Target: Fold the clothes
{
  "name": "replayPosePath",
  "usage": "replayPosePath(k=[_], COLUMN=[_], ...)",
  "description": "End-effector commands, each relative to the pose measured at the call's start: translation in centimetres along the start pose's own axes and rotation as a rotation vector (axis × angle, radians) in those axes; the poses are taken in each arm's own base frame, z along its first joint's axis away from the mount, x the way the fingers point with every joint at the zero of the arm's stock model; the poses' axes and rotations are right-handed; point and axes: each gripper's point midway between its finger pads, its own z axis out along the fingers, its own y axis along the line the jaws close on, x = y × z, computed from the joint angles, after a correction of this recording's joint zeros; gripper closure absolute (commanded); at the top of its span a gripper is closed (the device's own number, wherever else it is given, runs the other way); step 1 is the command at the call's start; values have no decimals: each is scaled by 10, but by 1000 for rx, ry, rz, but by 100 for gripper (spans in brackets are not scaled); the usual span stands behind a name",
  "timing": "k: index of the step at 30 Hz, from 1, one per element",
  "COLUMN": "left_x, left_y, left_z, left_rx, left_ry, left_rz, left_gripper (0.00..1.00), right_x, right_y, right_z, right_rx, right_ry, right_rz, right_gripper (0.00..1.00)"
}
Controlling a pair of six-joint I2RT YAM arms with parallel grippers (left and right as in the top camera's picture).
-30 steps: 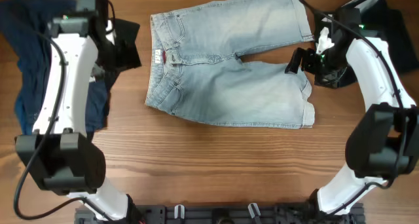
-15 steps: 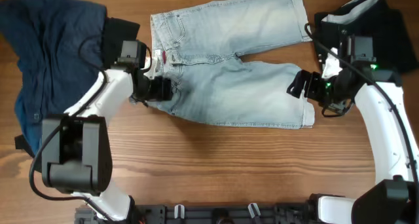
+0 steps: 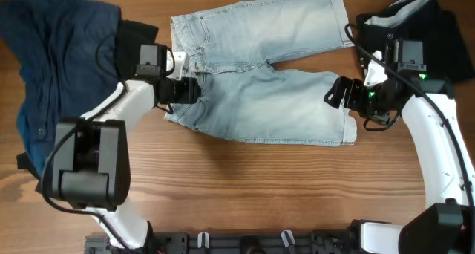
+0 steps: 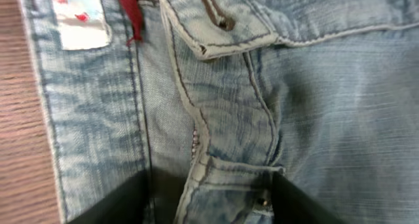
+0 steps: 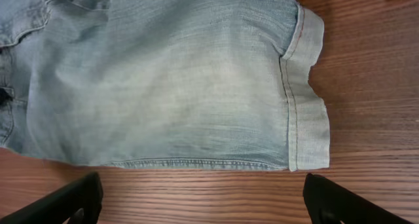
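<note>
The pale blue denim shorts lie spread flat on the wooden table, waistband to the left, cuffed hems to the right. My left gripper is on the waistband near the fly. In the left wrist view its fingers are open, with the fly seam and pocket edge of the shorts between them. My right gripper is open and empty above the near leg's cuffed hem. Its fingers hang over the end of the leg.
A dark navy garment lies crumpled at the far left, with a black garment beside it. Another black garment with a white part lies at the back right, behind my right arm. Bare wood runs along the front.
My left arm swung from the navy pile to the shorts' waistband, then came down to the fly. My right gripper rose a little and shifted toward the front, above the near leg's hem.
</note>
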Motion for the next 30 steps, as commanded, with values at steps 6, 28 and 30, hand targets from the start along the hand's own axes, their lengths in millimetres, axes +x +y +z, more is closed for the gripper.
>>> replayPosePath(k=[6,28,30], left_x=[-16,104,113], left_y=[-9,69,69], left_z=[-3,-101,-102], left_rx=[52,-523,-529], left_ry=[-60,310,339], left_rz=[-3,-554,-558], left_gripper=[96,0,0], right_x=[-3,73,81], right_y=[5,-28,-30], right_z=[0,56,69], right_rx=[-23,30,14], right_ry=[-12,203,200], right_rz=[-26,132,148], right_gripper=[1,3,7])
